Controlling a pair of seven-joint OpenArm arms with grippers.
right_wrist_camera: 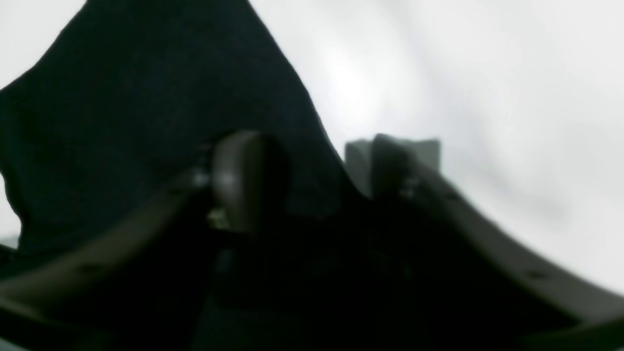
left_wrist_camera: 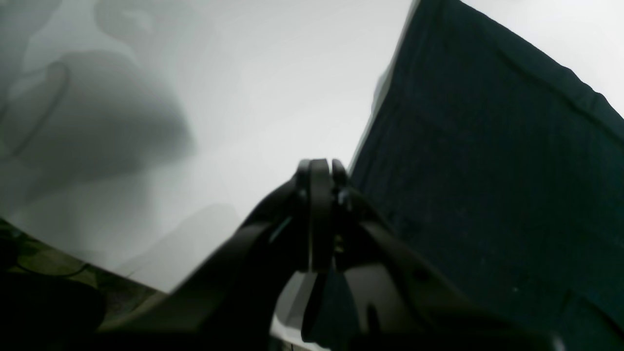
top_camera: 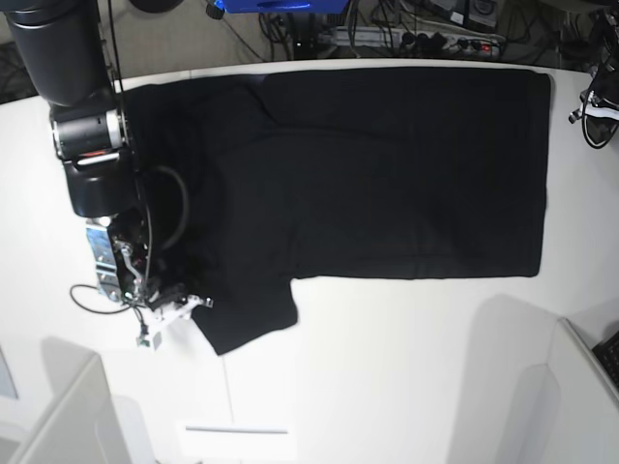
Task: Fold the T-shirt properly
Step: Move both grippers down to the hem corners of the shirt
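The black T-shirt [top_camera: 387,164] lies flat, plain side up, across the far half of the white table [top_camera: 406,367]. One short sleeve [top_camera: 247,309] points toward the front left. My right gripper [top_camera: 184,304] sits at that sleeve's left edge. In the right wrist view its fingers [right_wrist_camera: 248,180] stand apart, and the T-shirt [right_wrist_camera: 146,122] dips into the gap between them. In the left wrist view my left gripper [left_wrist_camera: 319,168] is shut with nothing seen between its tips. It hovers over bare table just right of the T-shirt's right edge.
Cables and a power strip [top_camera: 416,39] run behind the table's far edge. White upright panels stand at the front left [top_camera: 68,416] and front right [top_camera: 580,387]. The left arm's end [top_camera: 600,101] shows at the base view's right edge, past the shirt.
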